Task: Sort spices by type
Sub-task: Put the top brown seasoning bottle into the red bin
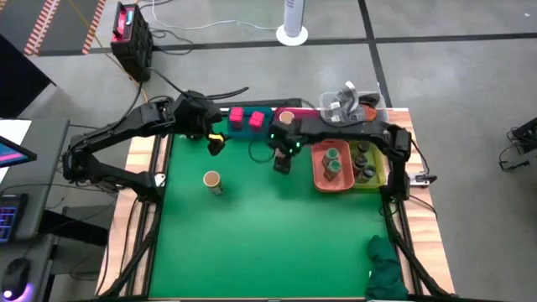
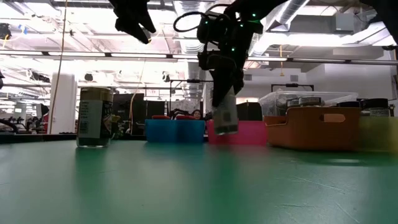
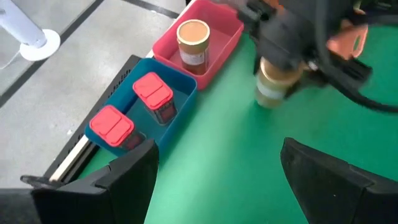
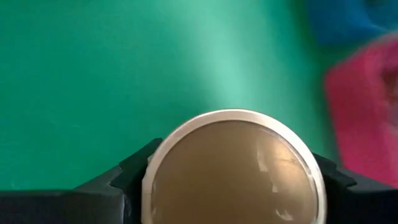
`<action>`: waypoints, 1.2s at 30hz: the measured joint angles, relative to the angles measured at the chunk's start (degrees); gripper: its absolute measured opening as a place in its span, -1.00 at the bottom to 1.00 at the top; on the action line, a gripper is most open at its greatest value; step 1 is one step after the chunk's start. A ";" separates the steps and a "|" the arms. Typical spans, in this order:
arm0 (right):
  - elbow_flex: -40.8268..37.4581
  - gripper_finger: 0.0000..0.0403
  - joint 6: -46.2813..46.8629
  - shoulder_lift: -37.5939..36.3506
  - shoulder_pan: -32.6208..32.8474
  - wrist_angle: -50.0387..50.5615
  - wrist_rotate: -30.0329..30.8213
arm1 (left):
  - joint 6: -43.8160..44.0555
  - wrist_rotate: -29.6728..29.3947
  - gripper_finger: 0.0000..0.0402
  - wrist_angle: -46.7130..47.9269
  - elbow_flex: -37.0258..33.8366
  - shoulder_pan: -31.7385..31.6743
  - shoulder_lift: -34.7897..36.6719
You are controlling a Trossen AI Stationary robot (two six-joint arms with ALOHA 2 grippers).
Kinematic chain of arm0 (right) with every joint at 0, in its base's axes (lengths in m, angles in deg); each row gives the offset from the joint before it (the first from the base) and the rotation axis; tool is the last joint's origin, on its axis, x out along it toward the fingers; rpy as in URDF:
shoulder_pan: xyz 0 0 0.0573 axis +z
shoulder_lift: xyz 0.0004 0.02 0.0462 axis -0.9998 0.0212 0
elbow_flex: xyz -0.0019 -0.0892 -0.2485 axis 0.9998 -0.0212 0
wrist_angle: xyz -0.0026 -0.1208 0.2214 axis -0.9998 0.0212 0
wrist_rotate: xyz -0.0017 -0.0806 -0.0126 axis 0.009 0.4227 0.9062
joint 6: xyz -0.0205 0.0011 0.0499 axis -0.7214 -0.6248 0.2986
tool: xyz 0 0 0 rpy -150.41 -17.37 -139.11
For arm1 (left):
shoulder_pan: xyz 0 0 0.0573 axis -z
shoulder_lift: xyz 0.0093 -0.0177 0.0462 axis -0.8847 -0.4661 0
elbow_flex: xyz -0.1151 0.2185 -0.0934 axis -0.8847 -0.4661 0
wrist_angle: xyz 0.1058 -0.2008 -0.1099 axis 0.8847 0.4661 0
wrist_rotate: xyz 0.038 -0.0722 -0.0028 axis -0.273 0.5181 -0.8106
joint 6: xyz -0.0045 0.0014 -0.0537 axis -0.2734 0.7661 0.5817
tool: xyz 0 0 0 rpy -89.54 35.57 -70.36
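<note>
Dark fingers [image 4: 134, 168] of the right gripper [image 2: 225, 118] clamp a round, glossy tan-topped jar [image 4: 233, 171]; left gripper [image 3: 217, 171] gapes wide.

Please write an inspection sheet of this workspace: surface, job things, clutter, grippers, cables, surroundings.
Surface: green mat.
Job's things: two red-topped tins in blue bin; tan-topped jar in pink bin; another tan-topped jar standing alone on the mat; green-topped jars in orange bin.
Clutter: green cloth, clear tub.
Grippers: right gripper around a jar; left gripper open, empty.
Cables: on floor.
Surroundings: white stand base.
</note>
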 joint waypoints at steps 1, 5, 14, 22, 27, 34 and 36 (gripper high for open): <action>0.94 0.49 0.34 -0.51 -0.99 2.10 0.02 | -0.22 0.17 0.59 -0.36 0.00 0.00 0.00; 2.71 0.49 0.97 -4.30 -4.63 7.21 3.31 | -0.48 0.92 0.59 -0.76 0.00 0.00 0.00; -7.70 0.49 5.12 -13.68 -15.31 -1.90 6.08 | -0.25 0.98 0.59 -0.76 0.00 0.02 0.02; -14.04 0.49 3.80 -14.35 -17.80 -15.52 7.77 | 0.41 1.01 0.59 -1.24 0.00 0.20 0.02; -14.06 0.53 2.37 -11.64 -18.44 -19.58 10.42 | 0.97 1.01 0.59 -2.92 0.00 0.20 0.02; -14.12 0.53 1.81 -6.73 -19.02 -19.85 10.49 | 2.12 1.02 0.59 -2.68 0.00 0.22 0.02; -14.04 0.53 1.00 -5.37 -18.93 -20.00 10.47 | 2.14 1.01 0.59 -2.68 0.00 0.22 0.02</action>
